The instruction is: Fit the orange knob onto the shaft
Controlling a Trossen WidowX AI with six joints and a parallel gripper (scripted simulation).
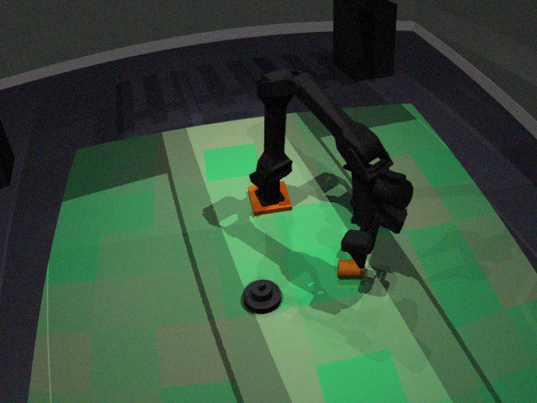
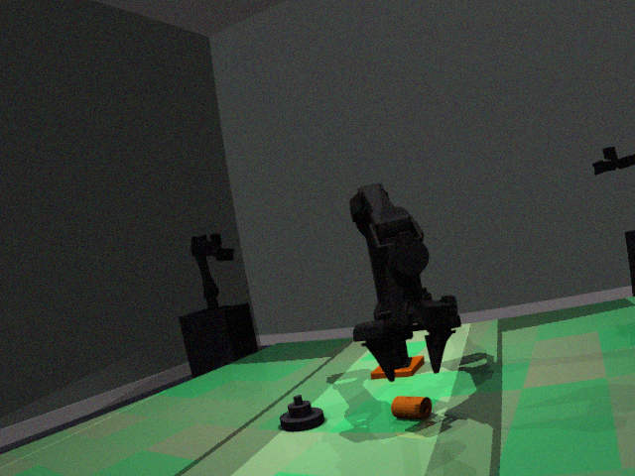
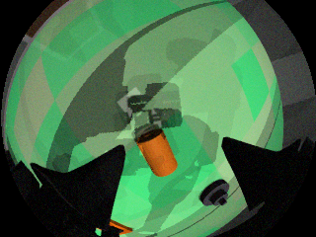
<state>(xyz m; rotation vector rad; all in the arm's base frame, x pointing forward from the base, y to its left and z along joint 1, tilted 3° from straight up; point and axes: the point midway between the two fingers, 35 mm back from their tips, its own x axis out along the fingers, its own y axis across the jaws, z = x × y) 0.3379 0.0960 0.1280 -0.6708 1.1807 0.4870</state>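
Observation:
The orange knob lies on its side on the patterned surface; its hollow end faces right in the exterior view. The round pedestal stands to the knob's left in the top and exterior views, with the dark shaft upright on top and bare. The shaft's flat side cannot be made out. My gripper is open and empty, pointing down above the knob. In the top view a finger covers part of the knob's right end.
The arm's orange base plate lies behind the knob and pedestal. A dark block stands at the back in the top view. Another dark block with a small arm on it stands at the left in the exterior view.

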